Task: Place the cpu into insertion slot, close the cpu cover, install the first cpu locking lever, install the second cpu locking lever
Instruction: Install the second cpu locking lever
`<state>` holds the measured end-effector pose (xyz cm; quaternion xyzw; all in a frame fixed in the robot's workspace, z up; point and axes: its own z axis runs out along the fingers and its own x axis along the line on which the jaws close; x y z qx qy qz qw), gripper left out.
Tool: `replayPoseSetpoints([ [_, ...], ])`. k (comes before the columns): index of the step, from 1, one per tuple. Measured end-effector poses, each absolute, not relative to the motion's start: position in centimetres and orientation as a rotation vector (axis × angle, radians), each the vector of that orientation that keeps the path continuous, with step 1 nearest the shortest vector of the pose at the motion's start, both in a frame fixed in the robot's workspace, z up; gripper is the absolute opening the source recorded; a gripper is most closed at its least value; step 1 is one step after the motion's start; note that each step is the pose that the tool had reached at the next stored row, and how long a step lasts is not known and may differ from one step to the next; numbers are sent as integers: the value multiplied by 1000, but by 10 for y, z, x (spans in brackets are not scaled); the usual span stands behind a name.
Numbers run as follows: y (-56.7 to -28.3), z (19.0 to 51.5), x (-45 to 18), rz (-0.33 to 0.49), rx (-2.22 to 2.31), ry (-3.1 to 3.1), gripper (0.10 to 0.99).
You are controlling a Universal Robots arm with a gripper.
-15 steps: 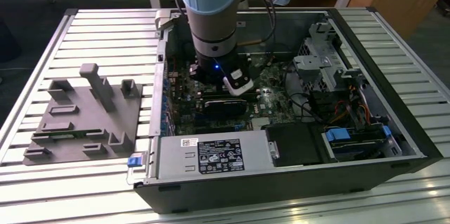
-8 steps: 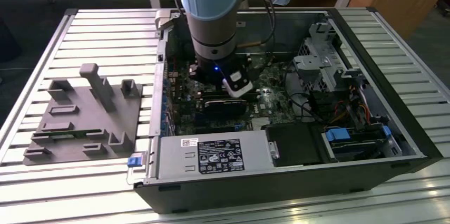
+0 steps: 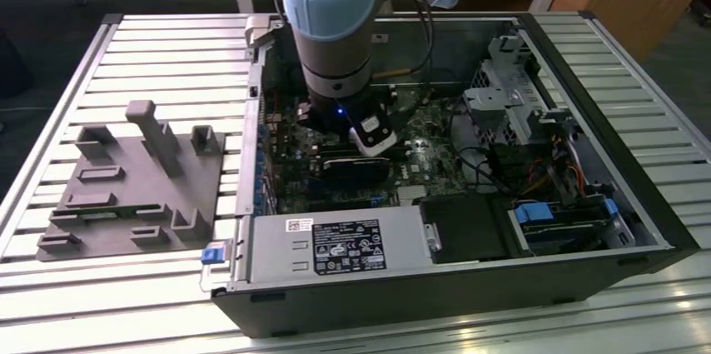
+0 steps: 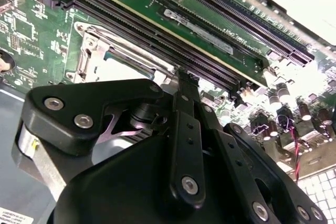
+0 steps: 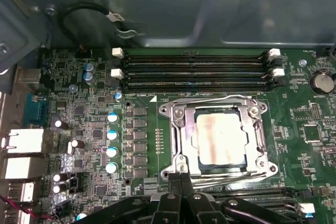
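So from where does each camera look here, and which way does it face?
Exterior view: off the arm, above the open case, looking down; shows the arm.
First wrist view: on the arm, facing the board; cpu seated under the cover; gripper shut.
Second wrist view: on the arm, low across the gripper.
Both wrist views share the cover.

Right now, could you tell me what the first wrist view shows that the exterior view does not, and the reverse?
The first wrist view looks straight down on the cpu seated in the slot, with the cover closed over its edges and the memory slots beyond. The exterior view takes in the whole open case, the grey fixture on the table, and the arm. Both share the green board and the gripper.
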<state>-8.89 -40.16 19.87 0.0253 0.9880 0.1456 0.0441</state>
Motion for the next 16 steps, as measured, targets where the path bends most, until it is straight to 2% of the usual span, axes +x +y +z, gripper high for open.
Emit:
replayPoseSetpoints([
  [16,-403,190,-93,492,79,3013,106],
])
